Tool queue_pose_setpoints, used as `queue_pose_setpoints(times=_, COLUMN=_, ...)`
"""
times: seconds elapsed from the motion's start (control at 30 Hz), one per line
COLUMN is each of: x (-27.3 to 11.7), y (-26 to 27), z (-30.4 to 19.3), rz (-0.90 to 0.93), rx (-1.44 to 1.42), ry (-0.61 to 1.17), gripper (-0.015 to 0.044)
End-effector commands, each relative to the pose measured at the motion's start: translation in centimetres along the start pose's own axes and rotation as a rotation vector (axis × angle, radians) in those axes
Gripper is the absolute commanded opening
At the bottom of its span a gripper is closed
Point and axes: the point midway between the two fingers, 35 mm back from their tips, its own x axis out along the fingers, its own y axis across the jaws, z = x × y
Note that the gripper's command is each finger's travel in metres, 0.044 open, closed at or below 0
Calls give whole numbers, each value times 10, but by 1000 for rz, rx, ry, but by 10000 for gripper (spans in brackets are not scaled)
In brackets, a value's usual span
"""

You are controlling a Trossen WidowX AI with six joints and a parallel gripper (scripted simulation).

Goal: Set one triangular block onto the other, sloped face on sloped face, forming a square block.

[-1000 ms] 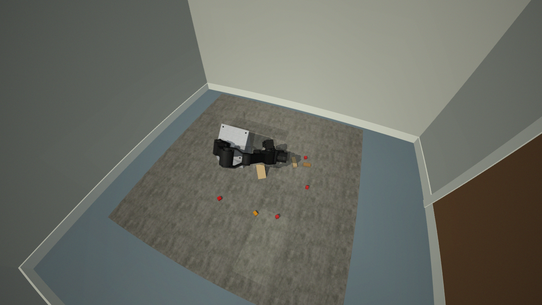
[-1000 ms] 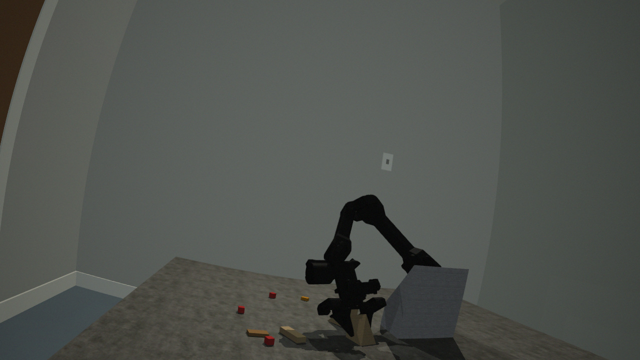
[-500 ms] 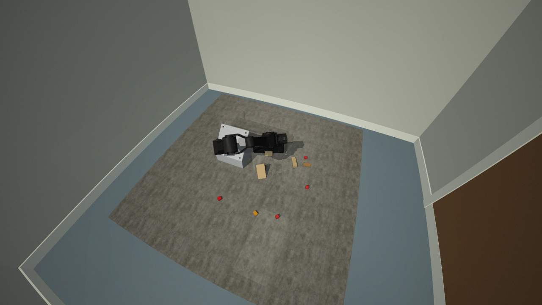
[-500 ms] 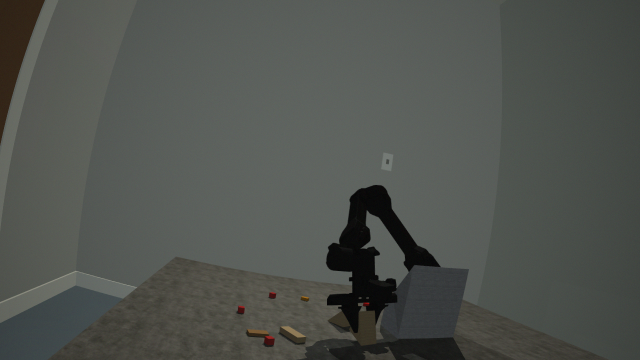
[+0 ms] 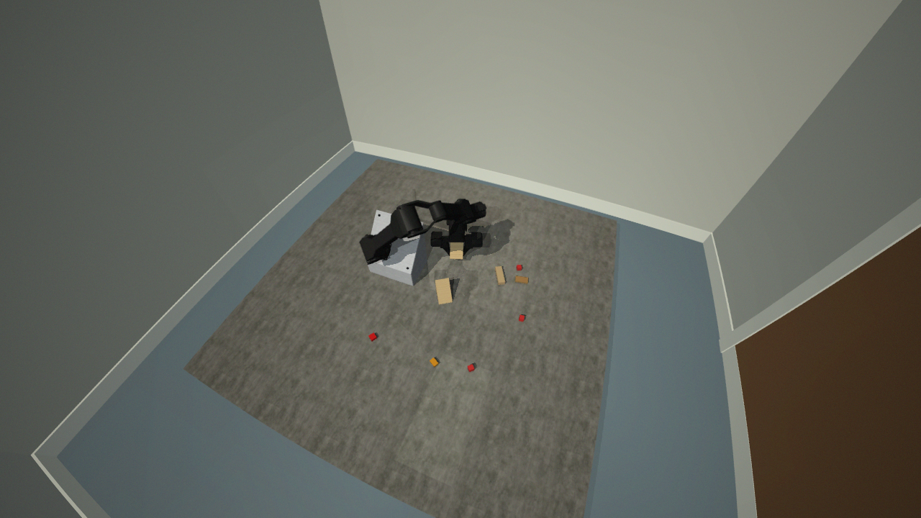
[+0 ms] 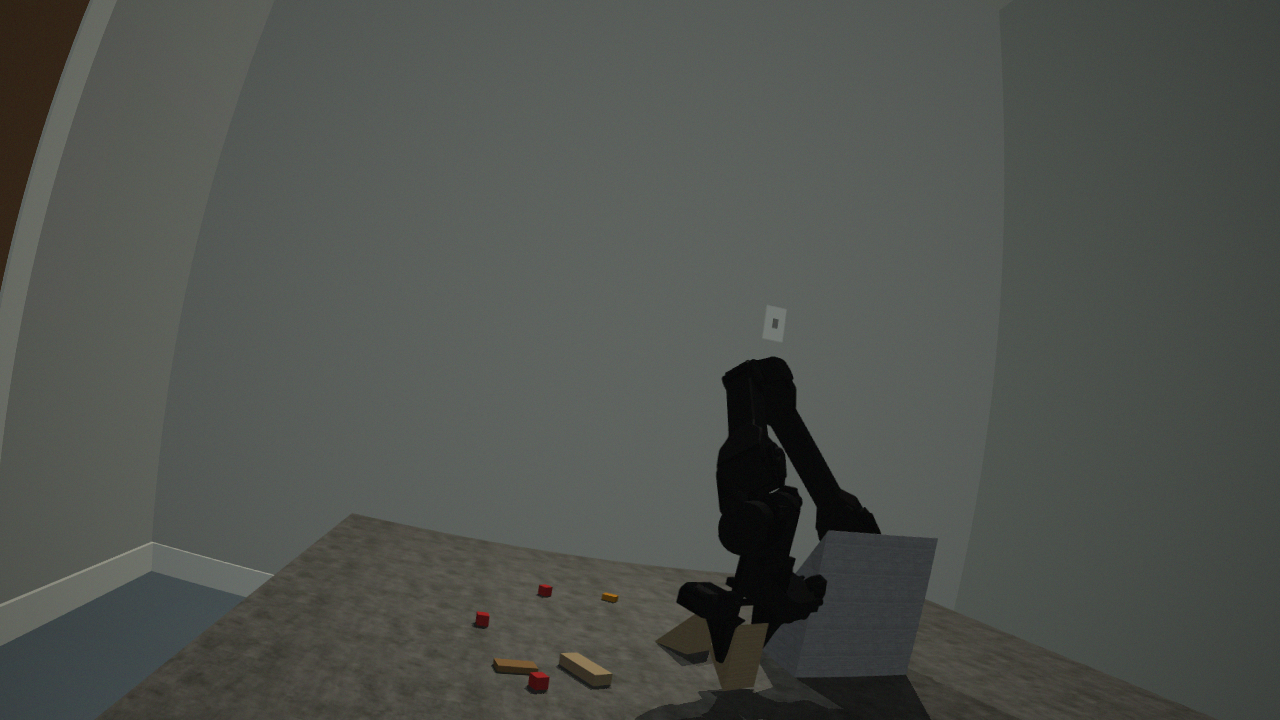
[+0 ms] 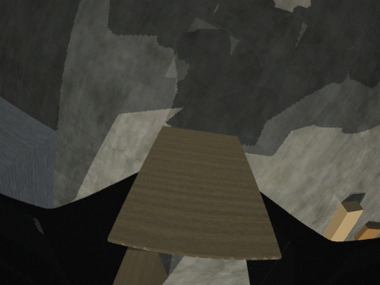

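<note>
Four red cubes (image 5: 470,367) (image 6: 537,682) around, second triangular block (image 5: 443,291) (image 6: 687,636) near, tool (image 5: 456,244) (image 6: 741,626) (image 7: 195,185) gripping one triangular block (image 5: 456,251) (image 6: 741,658) (image 7: 195,194)

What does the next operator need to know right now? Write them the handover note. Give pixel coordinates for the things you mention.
Gripper: fingers shut on one triangular block (image 5: 456,251) (image 6: 742,658) (image 7: 194,194).
Other triangular block (image 5: 443,291) (image 6: 687,635): on the table (image 5: 321,399) (image 6: 375,608), beside the white base box (image 5: 391,278) (image 6: 859,608).
Done: one block grasped.
Left: set it sloped face on sloped face, even the ends, open the fingers, withdraw the arm without shoving the lower block.
</note>
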Motion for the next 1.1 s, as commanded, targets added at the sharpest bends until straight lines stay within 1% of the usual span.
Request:
queue_pose_setpoints(times=0.0, x=-1, y=0, z=7, rz=-4, rx=1, ry=105, gripper=0)
queue_pose_setpoints(times=0.57, x=-2, y=0, z=40, rz=-7, rx=3, ry=546, gripper=0)
queue_pose_setpoints(times=0.6, x=-3, y=0, z=34, rz=-1, rx=5, ry=467, gripper=26)
queue_pose_setpoints(times=1.07, x=-3, y=0, z=34, rz=-1, rx=5, ry=467, gripper=394)
